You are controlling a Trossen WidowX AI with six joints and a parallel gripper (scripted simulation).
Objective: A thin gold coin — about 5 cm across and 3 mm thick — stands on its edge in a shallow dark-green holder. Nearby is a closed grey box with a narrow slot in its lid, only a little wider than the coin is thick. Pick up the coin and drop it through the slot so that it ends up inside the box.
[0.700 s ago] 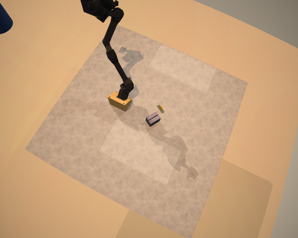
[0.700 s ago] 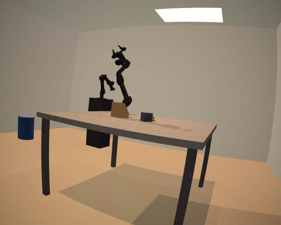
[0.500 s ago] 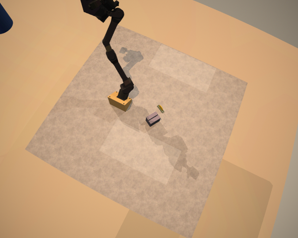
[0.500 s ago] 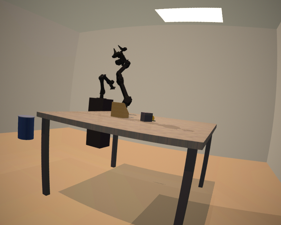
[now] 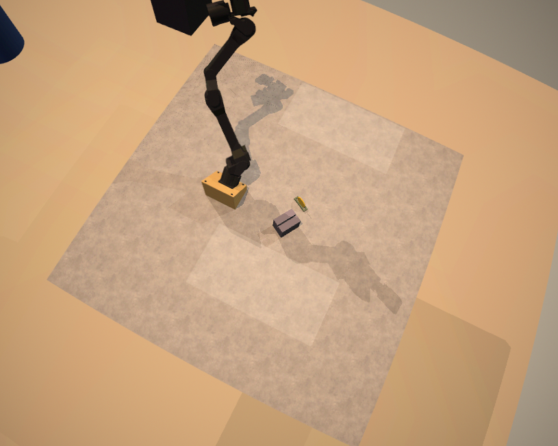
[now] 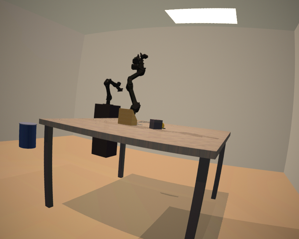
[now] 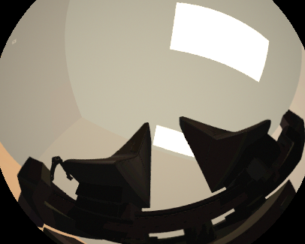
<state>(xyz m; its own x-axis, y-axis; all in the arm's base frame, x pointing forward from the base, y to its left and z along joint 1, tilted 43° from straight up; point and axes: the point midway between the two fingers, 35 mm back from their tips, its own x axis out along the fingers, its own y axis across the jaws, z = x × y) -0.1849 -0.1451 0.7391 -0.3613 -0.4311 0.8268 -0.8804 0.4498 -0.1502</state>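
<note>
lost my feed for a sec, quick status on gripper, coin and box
Gripper high above table, pointing at ceiling, part open, holding nothing. Coin on edge in holder, untouched. Grey box shut, beside it. Nothing blocking coin or slot.

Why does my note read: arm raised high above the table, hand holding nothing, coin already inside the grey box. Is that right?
One thing is wrong: the coin is not in the grey box. The top view shows it standing in its holder beside the box. The rest stands: the arm is raised high, and the wrist view shows the hand with nothing between its fingers.

Glossy mottled table [image 6: 138, 136]
</note>
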